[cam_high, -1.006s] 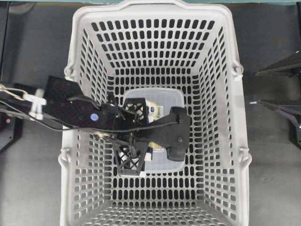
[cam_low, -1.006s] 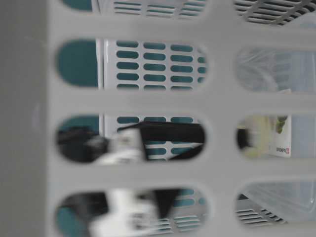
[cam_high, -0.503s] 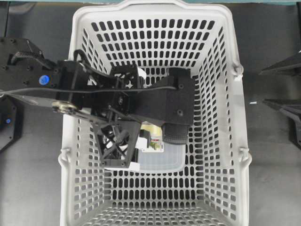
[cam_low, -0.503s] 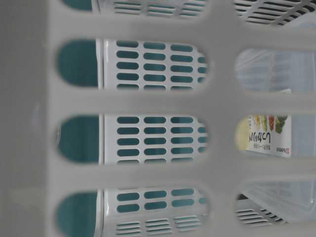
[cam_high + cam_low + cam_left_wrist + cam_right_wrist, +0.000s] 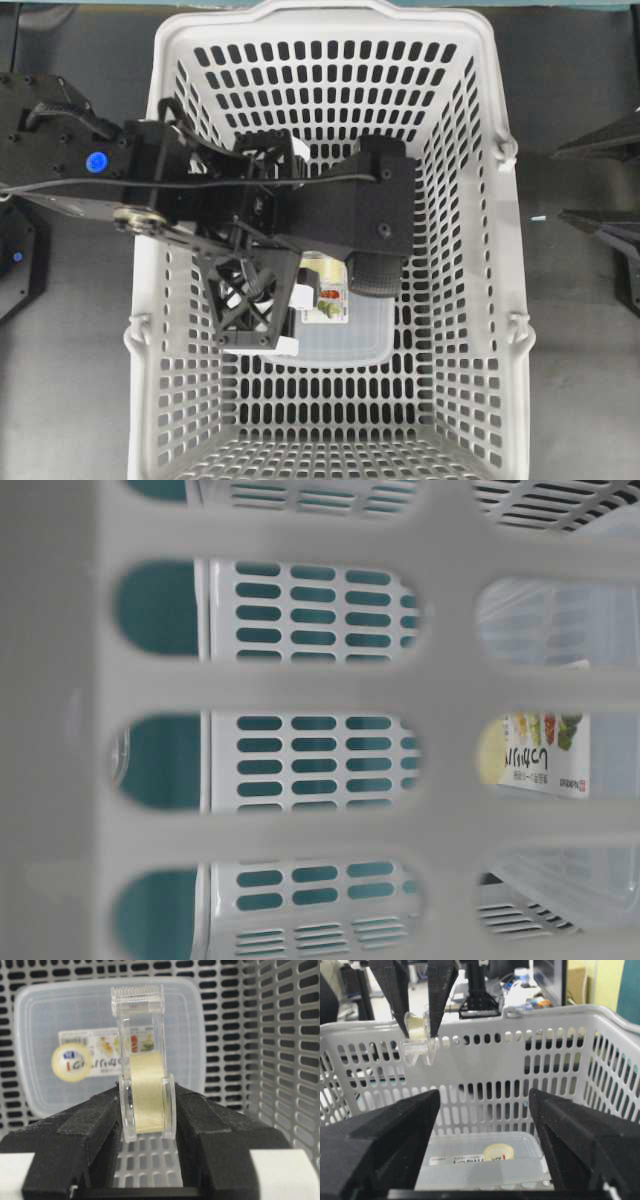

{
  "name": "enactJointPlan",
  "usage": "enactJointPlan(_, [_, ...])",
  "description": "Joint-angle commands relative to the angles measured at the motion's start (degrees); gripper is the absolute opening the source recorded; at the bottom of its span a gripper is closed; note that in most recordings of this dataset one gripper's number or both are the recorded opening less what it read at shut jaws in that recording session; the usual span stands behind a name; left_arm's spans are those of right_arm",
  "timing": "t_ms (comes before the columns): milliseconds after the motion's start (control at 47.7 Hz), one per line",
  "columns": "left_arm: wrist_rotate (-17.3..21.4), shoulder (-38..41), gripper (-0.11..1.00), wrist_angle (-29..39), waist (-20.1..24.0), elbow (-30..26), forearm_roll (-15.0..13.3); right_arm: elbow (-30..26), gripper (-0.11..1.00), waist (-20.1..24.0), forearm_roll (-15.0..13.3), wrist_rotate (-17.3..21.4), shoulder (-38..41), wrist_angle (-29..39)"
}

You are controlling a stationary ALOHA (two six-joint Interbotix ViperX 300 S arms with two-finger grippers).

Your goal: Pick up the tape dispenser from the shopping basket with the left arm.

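The tape dispenser (image 5: 145, 1060) is a clear plastic holder with a serrated cutter and a cream tape roll. My left gripper (image 5: 147, 1105) is shut on it, one black finger on each side face. It hangs in the shopping basket (image 5: 510, 250), about level with the rim, as the right wrist view shows (image 5: 418, 1042). In the overhead view the left gripper (image 5: 312, 292) is over the basket's middle and the arm hides the dispenser. My right gripper (image 5: 485, 1125) is open and empty, outside the basket at the right edge of the overhead view (image 5: 592, 185).
A frosted rectangular box (image 5: 350, 335) with a yellow-and-white label and cream circle lies on the basket floor below the left gripper. It also shows in the left wrist view (image 5: 50, 1025) and the table-level view (image 5: 535, 755). Slotted basket walls enclose the left gripper on all sides.
The left gripper has risen from the basket floor with the tape dispenser and left the table-level view. In the last half second it barely shifted. The frosted box and right arm stayed put.
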Motion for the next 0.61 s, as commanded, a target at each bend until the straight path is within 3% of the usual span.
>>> enactJointPlan(0, [-0.09,-1.49,0.29,-0.18,-0.18,-0.53,0.18,-0.35,0.69,0.18,0.18,0.00,0.26,-0.26])
enactJointPlan(587, [-0.26,-1.41,0.29,-0.26,-0.26,-0.35,0.18,-0.35,0.69,0.09,0.18,0.00,0.26,-0.26])
